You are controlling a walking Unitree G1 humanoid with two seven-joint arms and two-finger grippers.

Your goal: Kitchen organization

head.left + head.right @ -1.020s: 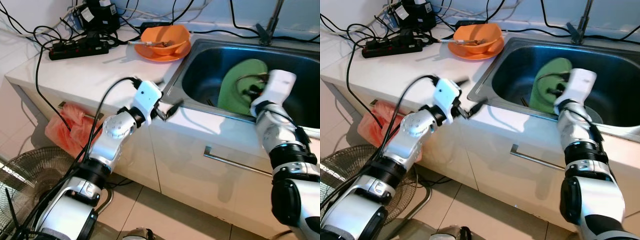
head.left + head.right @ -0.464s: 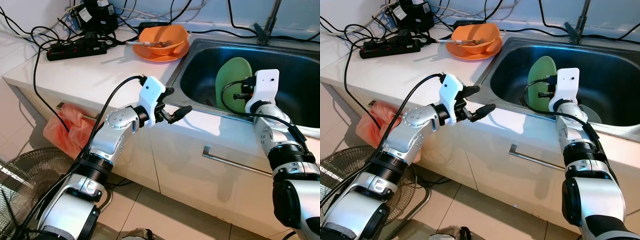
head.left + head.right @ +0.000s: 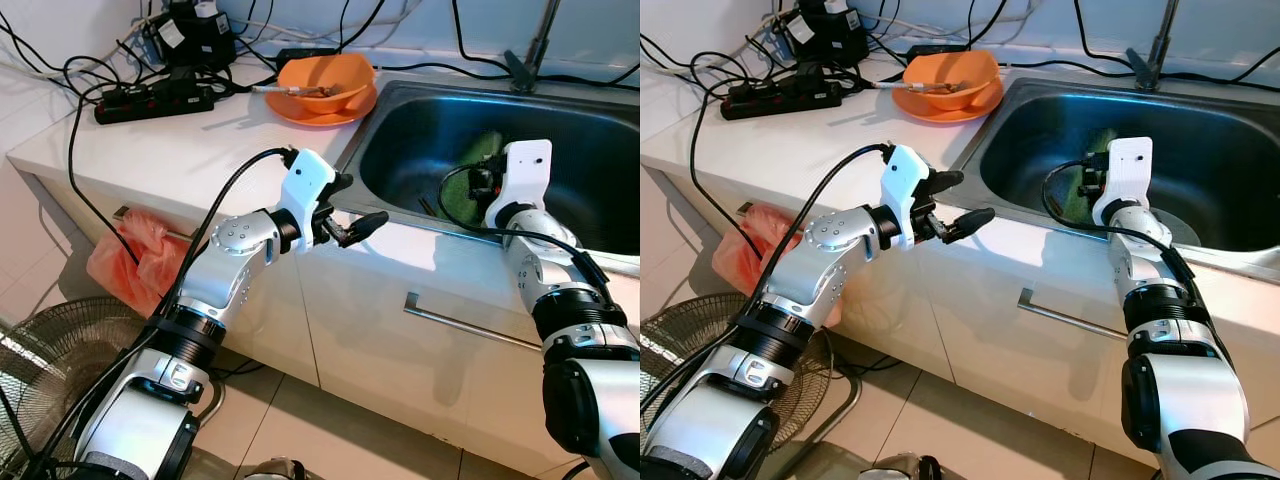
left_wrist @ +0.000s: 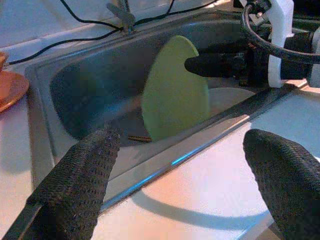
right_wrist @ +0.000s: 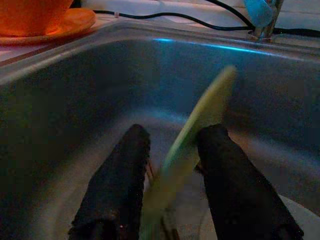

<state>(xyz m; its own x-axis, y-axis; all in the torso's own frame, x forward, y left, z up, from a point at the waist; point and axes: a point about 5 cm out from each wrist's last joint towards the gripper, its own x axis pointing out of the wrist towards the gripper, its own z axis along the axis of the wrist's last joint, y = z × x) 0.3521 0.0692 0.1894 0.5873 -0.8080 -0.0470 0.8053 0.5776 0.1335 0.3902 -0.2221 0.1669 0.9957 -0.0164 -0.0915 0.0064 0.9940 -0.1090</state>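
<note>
Plate point(image 5: 200, 125) between right end effector point(image 5: 172, 145) fingers

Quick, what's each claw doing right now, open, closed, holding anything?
Left claw: open, empty, hovering over the counter edge by the sink.
Right claw: closed on the green plate, held upright inside the sink.

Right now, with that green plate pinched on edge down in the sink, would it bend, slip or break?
The green plate keeps its flat shape while held by the rim, so probably stiff. The right gripper pinches only its thin edge, so it might pivot or slip. Above the steel sink, a drop could chip it, if ceramic.
</note>
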